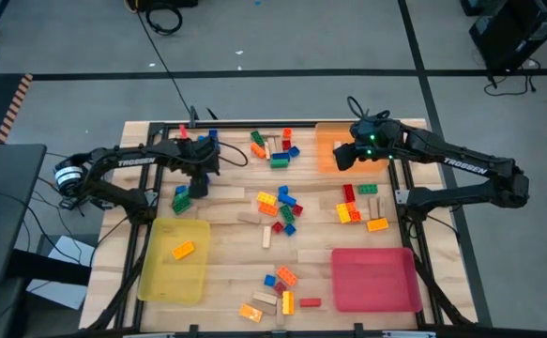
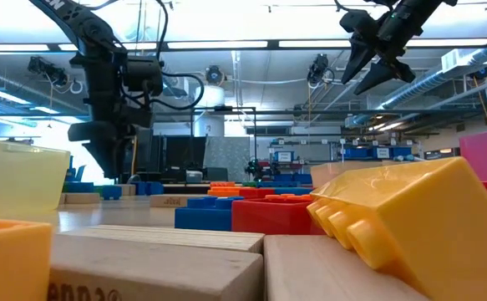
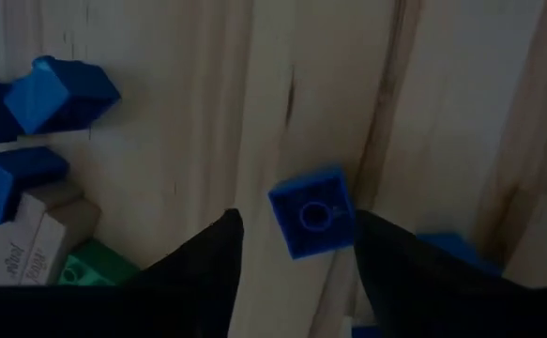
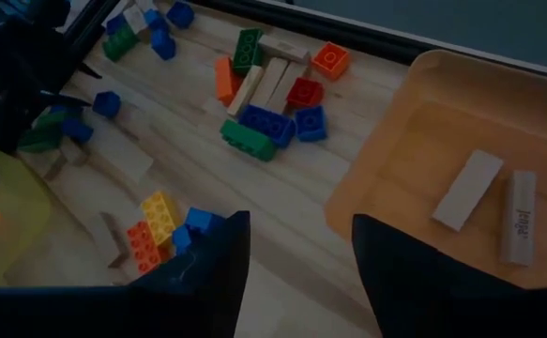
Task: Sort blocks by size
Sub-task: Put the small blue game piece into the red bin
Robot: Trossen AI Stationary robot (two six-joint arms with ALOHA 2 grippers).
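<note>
Wood planks make up the surface (image 1: 226, 272), framed by dark rails, on a grey floor crossed by black tape; beyond it the low view shows a workshop with ceiling strip lights and pipes. Blocks (image 1: 281, 208) lie scattered across the surface in loose clusters. A yellow tray (image 1: 160, 277) holds one orange brick, a red tray (image 1: 376, 291) sits near the front, and an orange tray (image 4: 414, 141) at the back holds two tan wooden pieces (image 4: 491, 199). The left gripper (image 3: 296, 246) hangs low at the back left, fingers parted around a small blue block (image 3: 312, 211) lying on the wood, no contact visible. The right gripper (image 4: 299, 246) hovers high over the orange tray, fingers apart, holding nothing.
</note>
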